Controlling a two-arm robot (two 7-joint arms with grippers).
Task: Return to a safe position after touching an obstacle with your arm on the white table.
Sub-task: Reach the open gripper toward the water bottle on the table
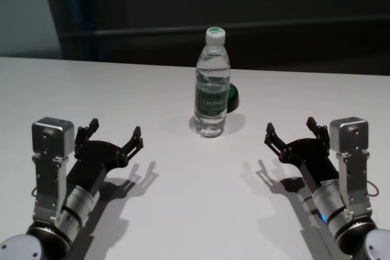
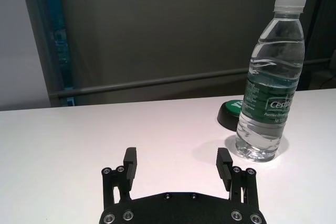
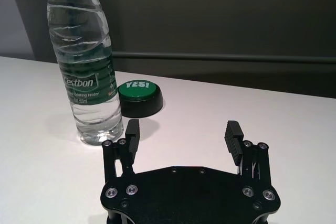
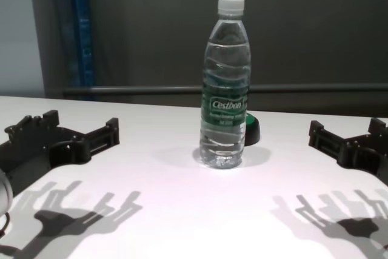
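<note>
The obstacle, a clear water bottle (image 1: 212, 83) with a white cap and green label, stands upright at the middle of the white table (image 1: 183, 211). It also shows in the chest view as bottle (image 4: 225, 89), left wrist view bottle (image 2: 271, 82) and right wrist view bottle (image 3: 84, 61). My left gripper (image 1: 114, 134) hovers open near the front left, well apart from the bottle. My right gripper (image 1: 290, 130) hovers open at the front right, also apart from it. Both hold nothing, as the left gripper (image 2: 178, 165) and right gripper (image 3: 182, 134) wrist views show.
A low black puck with a green "YES!" top (image 3: 139, 97) sits just behind and right of the bottle (image 1: 233, 97). The table's far edge meets a dark wall with a horizontal rail (image 1: 304, 25).
</note>
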